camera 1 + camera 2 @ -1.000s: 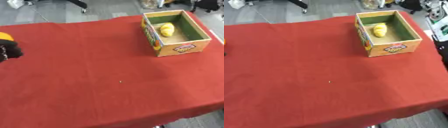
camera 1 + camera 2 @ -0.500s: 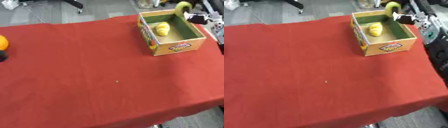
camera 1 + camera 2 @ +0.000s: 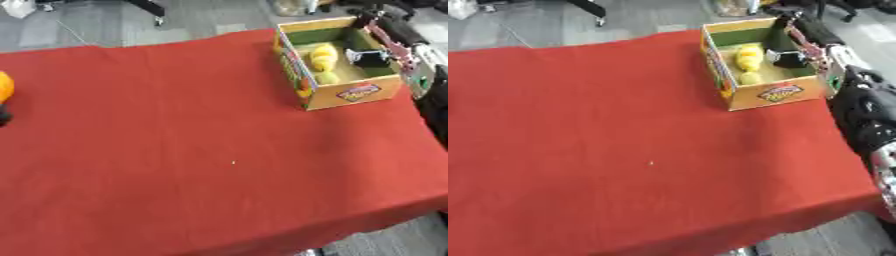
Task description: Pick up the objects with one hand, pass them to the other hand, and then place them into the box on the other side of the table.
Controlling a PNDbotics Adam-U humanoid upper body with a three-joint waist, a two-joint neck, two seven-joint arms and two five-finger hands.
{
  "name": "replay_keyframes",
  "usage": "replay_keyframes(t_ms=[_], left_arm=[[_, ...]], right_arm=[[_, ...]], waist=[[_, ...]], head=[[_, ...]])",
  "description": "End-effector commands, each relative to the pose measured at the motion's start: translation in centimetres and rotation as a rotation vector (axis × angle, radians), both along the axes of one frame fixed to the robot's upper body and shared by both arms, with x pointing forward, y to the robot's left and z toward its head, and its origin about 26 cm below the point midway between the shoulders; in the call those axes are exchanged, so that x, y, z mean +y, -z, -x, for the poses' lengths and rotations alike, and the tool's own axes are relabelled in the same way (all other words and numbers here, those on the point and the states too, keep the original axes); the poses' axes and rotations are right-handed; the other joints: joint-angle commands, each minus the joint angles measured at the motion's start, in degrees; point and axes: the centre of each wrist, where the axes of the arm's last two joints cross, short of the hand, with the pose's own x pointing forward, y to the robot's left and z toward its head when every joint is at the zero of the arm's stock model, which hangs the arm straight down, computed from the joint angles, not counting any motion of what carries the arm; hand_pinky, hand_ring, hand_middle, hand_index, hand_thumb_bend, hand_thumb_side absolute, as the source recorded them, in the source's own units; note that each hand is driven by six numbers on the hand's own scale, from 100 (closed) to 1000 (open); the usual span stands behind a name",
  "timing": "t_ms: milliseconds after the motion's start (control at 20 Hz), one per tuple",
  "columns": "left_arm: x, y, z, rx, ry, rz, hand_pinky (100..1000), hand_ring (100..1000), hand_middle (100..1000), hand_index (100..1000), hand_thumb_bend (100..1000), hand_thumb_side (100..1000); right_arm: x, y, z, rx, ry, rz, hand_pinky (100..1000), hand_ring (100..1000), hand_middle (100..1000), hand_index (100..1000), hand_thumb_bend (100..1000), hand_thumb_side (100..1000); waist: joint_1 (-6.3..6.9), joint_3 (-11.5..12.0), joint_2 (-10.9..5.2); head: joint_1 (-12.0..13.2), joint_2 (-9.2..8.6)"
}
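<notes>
The right arm is reaching in along the table's right edge toward its far right corner, its right hand hanging low there, while the left hand is showing only as a dark bit at the table's left edge.

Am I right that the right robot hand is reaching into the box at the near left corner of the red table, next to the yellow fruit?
Not quite. The box sits at the far right corner of the red table, as the left eye view shows. The rest holds: the right robot hand reaches into it beside the yellow fruit.
</notes>
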Motion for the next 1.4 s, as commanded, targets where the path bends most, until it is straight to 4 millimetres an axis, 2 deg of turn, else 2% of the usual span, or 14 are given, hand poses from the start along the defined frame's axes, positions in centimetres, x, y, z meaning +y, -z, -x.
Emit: replay_keyframes(t_ms=[50,200,300,450,650,800,1000,1200,1400], left_arm=[[0.3,-1.0,0.1,-0.029,-0.002,-0.007,881,731,642,757,569,710],[0.7,-1.4,-0.1,-0.044,-0.025,-0.020,880,731,643,757,565,708],[1.3,-1.9,-0.4,-0.059,-0.065,-0.046,878,731,642,757,555,701],[2.8,-2.7,-1.3,-0.103,-0.180,-0.122,872,733,645,759,547,690],[5.8,-3.4,-3.2,-0.160,-0.416,-0.287,857,736,653,768,544,648],[7.7,-3.4,-5.1,-0.182,-0.588,-0.387,852,737,657,772,536,619],[9.8,-2.9,-7.5,-0.186,-0.788,-0.504,841,742,666,781,556,590],[11.1,-2.4,-9.6,-0.191,-1.002,-0.629,833,753,688,799,567,536],[12.0,-1.3,-11.2,-0.163,-1.131,-0.710,829,756,693,810,583,542]], right_arm=[[-0.2,-2.8,-0.1,-0.082,-0.025,0.025,810,756,680,985,100,198],[1.1,-4.9,-0.1,-0.177,-0.126,0.019,814,759,688,981,100,199],[2.8,-6.5,0.1,-0.243,-0.220,0.005,816,760,691,974,100,188],[6.7,-8.8,1.2,-0.348,-0.392,-0.041,815,757,687,961,100,100],[12.7,-10.2,4.0,-0.441,-0.609,-0.117,818,755,686,954,100,100],[16.2,-10.3,6.5,-0.466,-0.720,-0.167,820,755,683,950,100,100],[19.2,-9.3,8.7,-0.453,-0.820,-0.239,824,755,677,944,100,100],[21.5,-8.0,10.0,-0.426,-0.888,-0.296,828,755,670,924,100,100],[23.1,-7.8,11.0,-0.420,-0.967,-0.321,829,753,666,913,100,100]], waist=[[0.10,0.0,0.10],[0.10,-0.2,0.05],[0.17,-0.4,0.02],[0.34,-0.9,-0.01],[0.52,-1.8,-0.04],[0.61,-2.4,-0.09],[0.35,-3.7,-0.12],[-0.16,-5.2,0.19],[-0.79,-6.9,0.90]], head=[[0.0,-0.13],[0.9,-0.13],[2.1,-0.13],[4.7,-0.13],[10.5,-0.13],[15.5,-0.13],[20.2,-0.13],[22.9,-0.13],[24.6,-0.13]])
